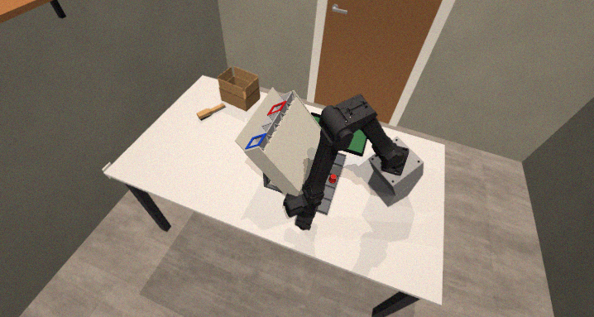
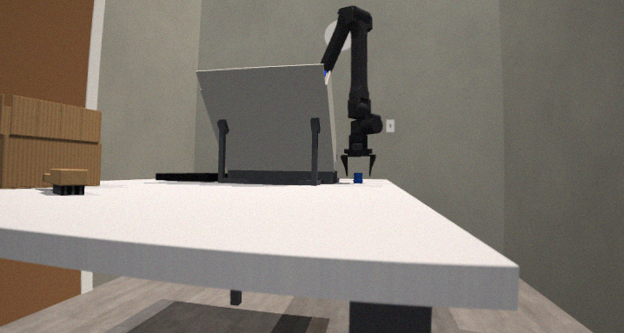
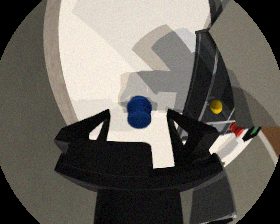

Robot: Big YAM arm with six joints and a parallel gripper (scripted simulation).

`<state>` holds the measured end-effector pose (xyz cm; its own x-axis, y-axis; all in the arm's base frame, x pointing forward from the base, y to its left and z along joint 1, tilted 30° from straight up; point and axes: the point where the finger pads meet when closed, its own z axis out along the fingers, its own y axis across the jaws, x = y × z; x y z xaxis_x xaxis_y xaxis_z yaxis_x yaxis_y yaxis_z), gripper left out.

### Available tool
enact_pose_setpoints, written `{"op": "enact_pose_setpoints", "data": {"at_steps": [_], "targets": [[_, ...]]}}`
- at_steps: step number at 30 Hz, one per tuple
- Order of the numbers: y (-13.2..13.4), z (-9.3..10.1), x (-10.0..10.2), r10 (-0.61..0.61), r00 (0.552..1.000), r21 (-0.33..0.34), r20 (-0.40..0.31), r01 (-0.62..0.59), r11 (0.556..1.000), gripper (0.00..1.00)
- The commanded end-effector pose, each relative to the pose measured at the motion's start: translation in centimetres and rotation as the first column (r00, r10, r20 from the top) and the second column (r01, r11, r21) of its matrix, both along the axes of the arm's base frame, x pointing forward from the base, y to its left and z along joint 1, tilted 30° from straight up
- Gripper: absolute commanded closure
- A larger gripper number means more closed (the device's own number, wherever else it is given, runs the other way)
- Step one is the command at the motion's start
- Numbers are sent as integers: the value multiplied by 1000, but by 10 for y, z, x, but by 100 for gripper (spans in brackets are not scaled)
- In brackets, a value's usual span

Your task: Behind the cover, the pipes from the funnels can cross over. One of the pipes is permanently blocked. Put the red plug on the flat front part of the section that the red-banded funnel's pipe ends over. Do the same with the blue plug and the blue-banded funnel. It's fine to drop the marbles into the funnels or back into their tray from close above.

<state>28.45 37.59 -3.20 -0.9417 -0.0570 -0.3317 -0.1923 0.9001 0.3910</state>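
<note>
My gripper (image 2: 358, 169) (image 3: 138, 112) (image 1: 304, 217) is open and hangs just above the blue plug (image 2: 357, 177) (image 3: 139, 111), which stands on the white table in front of the grey sectioned base (image 1: 331, 196) (image 3: 207, 72). The plug lies between and below the fingers, untouched. In the top view the gripper hides it. The red plug (image 1: 332, 179) stands on the flat front part of one section. The tilted cover (image 1: 290, 144) (image 2: 266, 116) carries the red-banded funnel (image 1: 277, 108) and the blue-banded funnel (image 1: 255, 141) at its top. A yellow marble (image 3: 216, 106) lies in a section.
A green tray (image 1: 356, 143) lies behind the arm, next to the grey robot base (image 1: 396, 174). A cardboard box (image 1: 238, 86) (image 2: 48, 143) and a wooden brush (image 1: 210, 110) (image 2: 67, 176) are at the far end. The table's edge is close to the plug.
</note>
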Motion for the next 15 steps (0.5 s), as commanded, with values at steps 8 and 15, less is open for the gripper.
{"op": "enact_pose_setpoints", "data": {"at_steps": [8, 15], "targets": [[7, -10, 2, -1, 1000, 5, 3, 1, 1000, 13], [8, -13, 1, -3, 1000, 8, 7, 3, 1000, 13]]}}
